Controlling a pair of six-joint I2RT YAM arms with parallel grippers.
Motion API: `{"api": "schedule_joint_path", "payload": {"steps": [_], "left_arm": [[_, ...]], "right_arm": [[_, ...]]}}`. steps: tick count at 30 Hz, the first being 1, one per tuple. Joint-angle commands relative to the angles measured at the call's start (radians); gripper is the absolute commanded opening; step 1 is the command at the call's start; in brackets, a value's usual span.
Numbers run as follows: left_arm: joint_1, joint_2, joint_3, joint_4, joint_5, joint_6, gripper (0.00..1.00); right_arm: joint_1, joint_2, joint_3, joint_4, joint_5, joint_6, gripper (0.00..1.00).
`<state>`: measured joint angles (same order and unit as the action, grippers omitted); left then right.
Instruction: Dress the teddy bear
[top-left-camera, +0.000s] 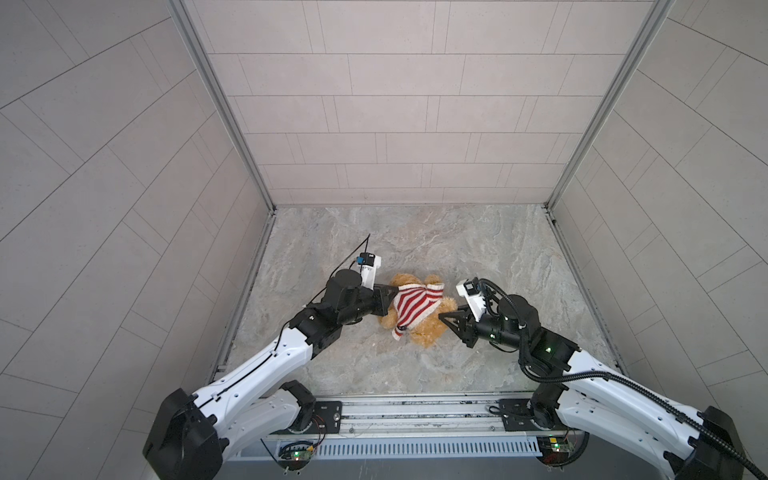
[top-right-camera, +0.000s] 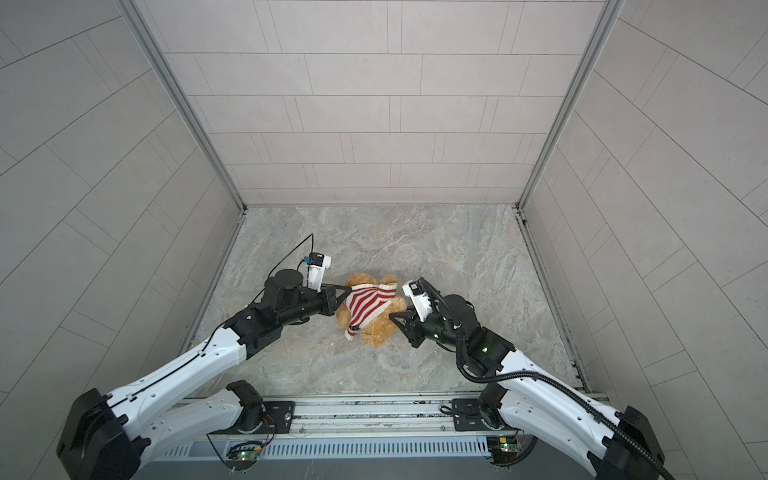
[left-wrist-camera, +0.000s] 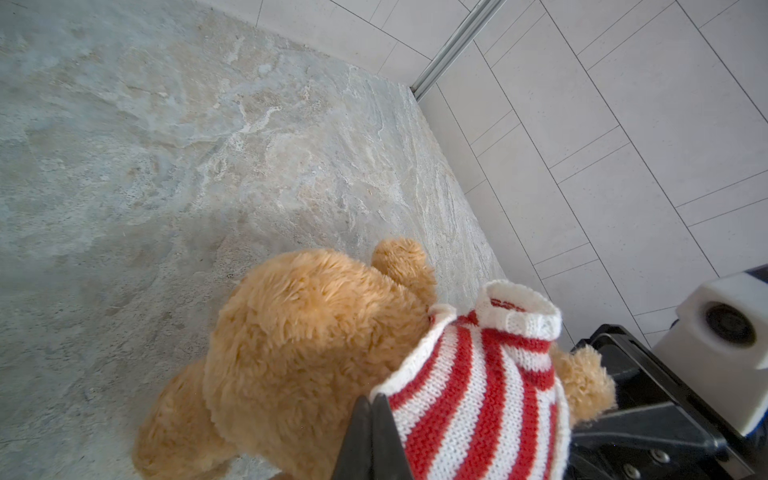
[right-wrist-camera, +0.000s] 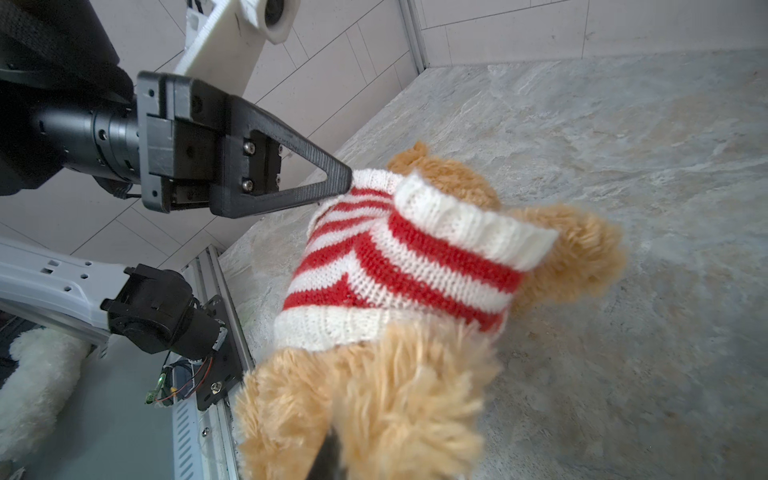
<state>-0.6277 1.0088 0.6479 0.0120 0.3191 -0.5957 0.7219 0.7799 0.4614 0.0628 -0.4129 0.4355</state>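
A teddy bear (top-left-camera: 430, 332), likely light and floppy, best held by a limb; left pincer (left-wrist-camera: 371, 405) pinches the edge of its striped sweater (top-left-camera: 415, 303), right pincer (top-left-camera: 444, 317) buried in fur, state unclear.

I see the teddy bear (left-wrist-camera: 307, 332) as long, shaggy golden plush, soft and matt. The sweater (right-wrist-camera: 399, 266) is chunky knitted yarn in red and white, slightly fuzzy, with ribbed white hems. The table (top-left-camera: 415, 232) looks like veined grey-beige stone, matt and faintly rough. The walls (top-left-camera: 374, 104) read to me as pale, speckled, matt panels scored with thin joints. The corner posts (left-wrist-camera: 453, 45) are bare brushed metal. The left gripper (right-wrist-camera: 348, 183) is matt black plastic with fine ridges along its edges. The arm shells (top-left-camera: 266, 361) are smooth white plastic with a soft sheen. The hose (top-left-camera: 590, 375) is black corrugated plastic.
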Motion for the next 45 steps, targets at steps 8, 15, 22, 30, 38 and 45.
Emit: {"api": "schedule_joint_path", "payload": {"steps": [8,15,22,30,38,45], "left_arm": [[0.059,-0.035,-0.023,-0.024,-0.034,-0.002,0.0],[0.181,-0.059,-0.092,-0.012,-0.065,-0.059,0.0],[0.194,-0.013,-0.132,0.025,-0.059,-0.055,0.0],[0.081,-0.019,-0.082,0.028,0.032,0.02,0.12],[0.036,-0.178,-0.134,-0.041,0.039,0.029,0.54],[-0.044,-0.189,-0.203,0.037,0.023,-0.034,0.54]], "right_arm": [[0.005,-0.073,0.008,-0.042,0.134,-0.017,0.0],[0.005,-0.114,-0.007,-0.046,0.099,-0.035,0.0],[0.005,-0.133,0.002,-0.016,0.063,-0.034,0.0],[0.036,-0.076,0.009,0.106,0.168,0.093,0.0],[0.044,-0.014,0.019,0.13,0.253,0.193,0.0],[0.051,0.004,0.019,0.142,0.263,0.199,0.0]]}}
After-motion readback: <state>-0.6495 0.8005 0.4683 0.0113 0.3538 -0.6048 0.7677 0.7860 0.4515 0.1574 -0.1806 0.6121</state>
